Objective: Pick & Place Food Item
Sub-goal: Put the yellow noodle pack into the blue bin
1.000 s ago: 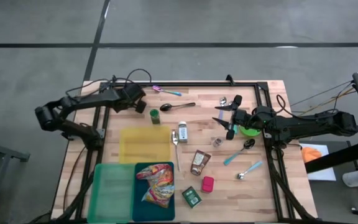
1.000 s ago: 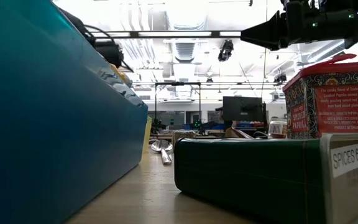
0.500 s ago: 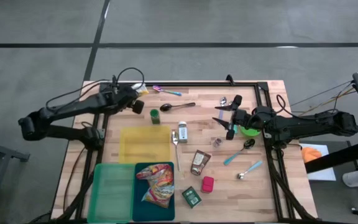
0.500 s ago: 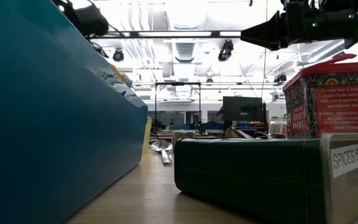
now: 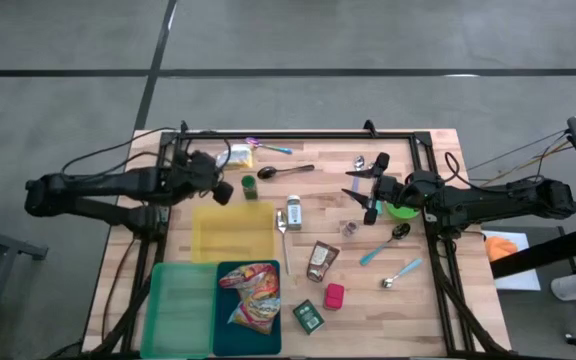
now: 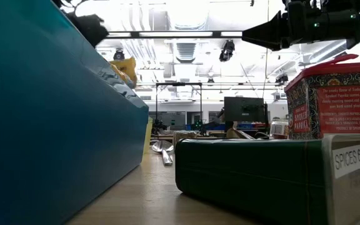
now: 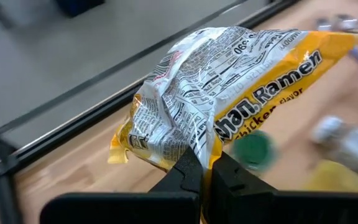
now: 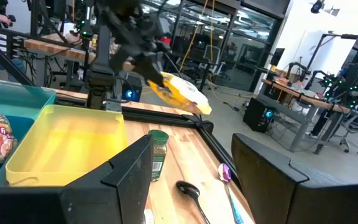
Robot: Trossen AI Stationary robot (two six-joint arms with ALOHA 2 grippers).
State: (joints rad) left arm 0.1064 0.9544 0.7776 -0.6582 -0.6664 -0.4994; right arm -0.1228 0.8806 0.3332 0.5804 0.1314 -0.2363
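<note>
A yellow ramen packet (image 5: 239,155) (image 7: 229,93) hangs in the air over the table's far left part, beyond the yellow bin (image 5: 233,232). My left gripper (image 5: 225,166) (image 7: 206,167) is shut on it. The right wrist view shows the same packet (image 8: 180,92) aloft above the yellow bin (image 8: 73,144), and in the low view the packet (image 6: 125,66) peeks over the teal bin. My right gripper (image 5: 364,190) waits open and level above the table's middle right, holding nothing. My left gripper pinches the packet's crumpled end (image 7: 195,144) between its two fingers. The fingers come from the table's left, slanting down. The packet juts out past the fingertips, tilted, lifted clear of the table.
A green-capped jar (image 5: 249,185), a black spoon (image 5: 284,171) and a shaker (image 5: 294,212) lie by the yellow bin. A green bin (image 5: 180,308) and a teal bin (image 5: 222,330) holding a snack bag stand near. Spice tins (image 5: 309,316), spoons and a green bowl (image 5: 401,210) lie right.
My left gripper has risen and swung a little toward the near edge and the yellow bin, its arm straightening out along the table's left, tipping less steeply downward. The ramen packet has come up with it, clear of the table. It has stayed shut.
</note>
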